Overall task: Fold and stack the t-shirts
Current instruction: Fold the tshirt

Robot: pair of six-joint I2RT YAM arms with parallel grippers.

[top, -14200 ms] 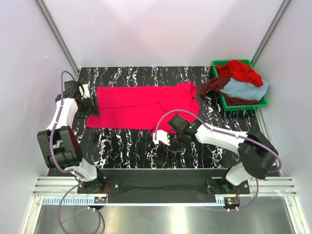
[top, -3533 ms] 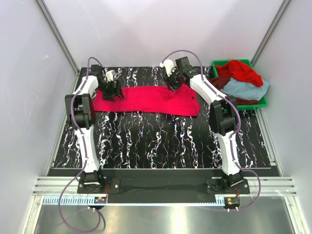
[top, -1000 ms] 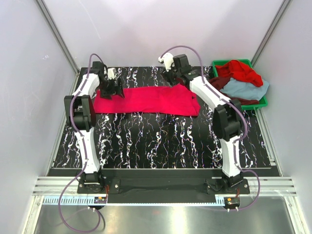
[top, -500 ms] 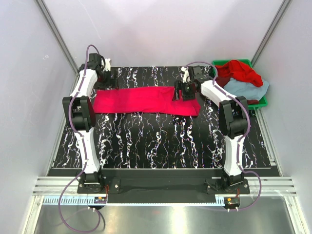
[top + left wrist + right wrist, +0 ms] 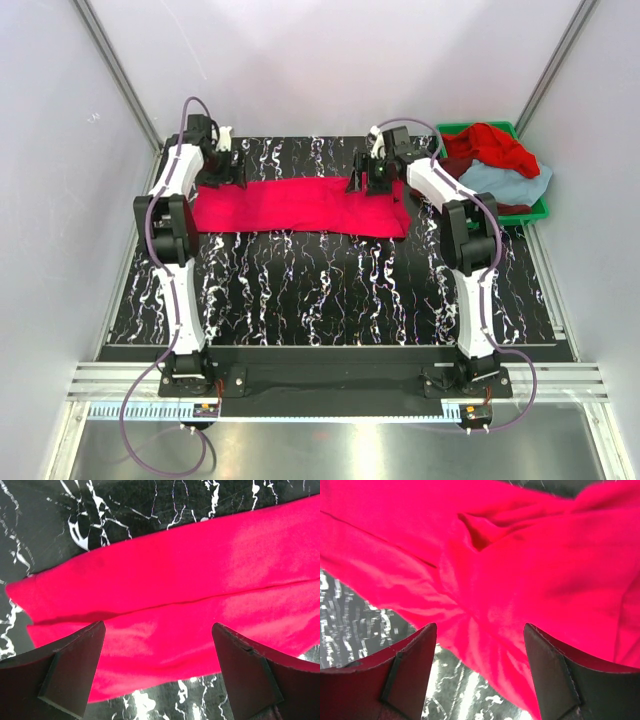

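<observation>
The crimson-pink t-shirt (image 5: 300, 205) lies folded into a long flat strip across the far part of the black marbled table (image 5: 330, 290). It fills the left wrist view (image 5: 190, 595) and the right wrist view (image 5: 530, 570). My left gripper (image 5: 232, 170) is open and empty above the strip's far left end. My right gripper (image 5: 368, 180) is open and empty above the strip's far right part, where the cloth is bunched. A brighter red t-shirt (image 5: 490, 145), a light blue-grey t-shirt (image 5: 505, 182) and a dark maroon t-shirt (image 5: 445, 172) lie heaped together at the right.
A green plastic bin (image 5: 538, 210) at the back right holds the heap of shirts, with the maroon one hanging over its left rim. Metal frame posts and white walls stand close behind and beside the table.
The left gripper has moved back and a little to the right above the strip's left end. The right gripper moved well back, to above the strip's right part. The shirt has been folded into a narrower strip.
</observation>
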